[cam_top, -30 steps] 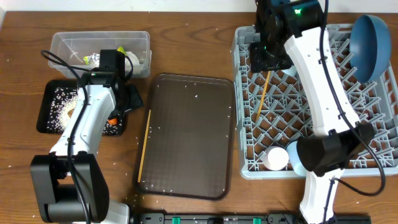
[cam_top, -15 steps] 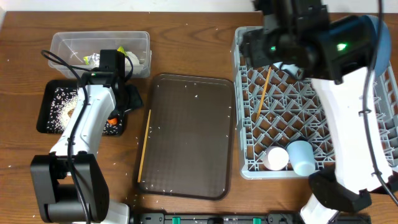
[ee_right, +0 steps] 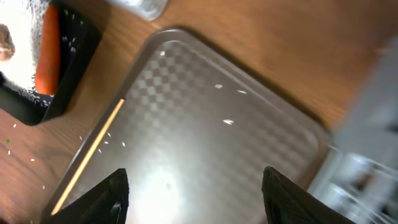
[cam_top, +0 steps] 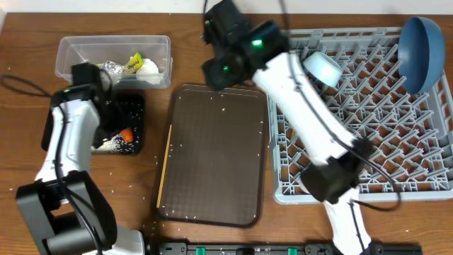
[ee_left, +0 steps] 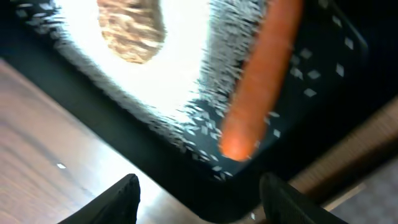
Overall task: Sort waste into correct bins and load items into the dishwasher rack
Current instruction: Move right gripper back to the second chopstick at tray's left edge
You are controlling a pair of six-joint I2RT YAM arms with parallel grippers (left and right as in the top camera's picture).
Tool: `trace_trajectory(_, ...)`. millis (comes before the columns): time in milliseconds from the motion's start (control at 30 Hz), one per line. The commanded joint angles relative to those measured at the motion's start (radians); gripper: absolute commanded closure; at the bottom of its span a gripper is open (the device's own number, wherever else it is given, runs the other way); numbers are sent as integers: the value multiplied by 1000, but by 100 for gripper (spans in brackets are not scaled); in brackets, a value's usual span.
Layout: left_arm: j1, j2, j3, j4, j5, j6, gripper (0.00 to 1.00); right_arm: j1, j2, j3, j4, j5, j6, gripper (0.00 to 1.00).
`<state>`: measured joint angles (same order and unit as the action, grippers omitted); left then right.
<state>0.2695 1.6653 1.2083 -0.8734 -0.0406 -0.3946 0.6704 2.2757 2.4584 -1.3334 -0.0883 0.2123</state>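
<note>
My left gripper hangs open and empty over the black tray bin, beside its near edge. In that bin lie an orange carrot, a brown food lump and white rice. The clear tub bin holds crumpled tissue and a yellow-green wrapper. My right gripper is open and empty above the brown serving tray. A wooden chopstick lies along that tray's left rim. The grey dishwasher rack holds the blue plate and the light-blue bowl.
The right arm stretches from the front right across the rack's left part to the serving tray's far edge, hiding rack cells beneath it. Rice grains are scattered on the wooden table and on the serving tray.
The right arm has swung left, from the rack's far-left corner to over the serving tray's far edge. The left arm has shifted left over the black tray.
</note>
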Motion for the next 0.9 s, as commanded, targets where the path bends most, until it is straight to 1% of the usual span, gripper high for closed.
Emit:
trace_trajectory(0,31,0,-10,0,-1,-19,37,70,71,0,35,-55,42,39)
trace_trajectory(200,44,1,-10,2,-2,-19,37,167,205,0,96,-54,50,42)
trace_trajectory(400,44,1,-10,5,-2,-19,37,233,265,0,114,6,57,43)
trace_trajectory(667,44,1,-10,4,-2,-19,37,272,309,0,176,132,56,50)
trace_trajectory(867,44,1,-10,4,-1,-19,37,275,359,-1,188,152,56,53)
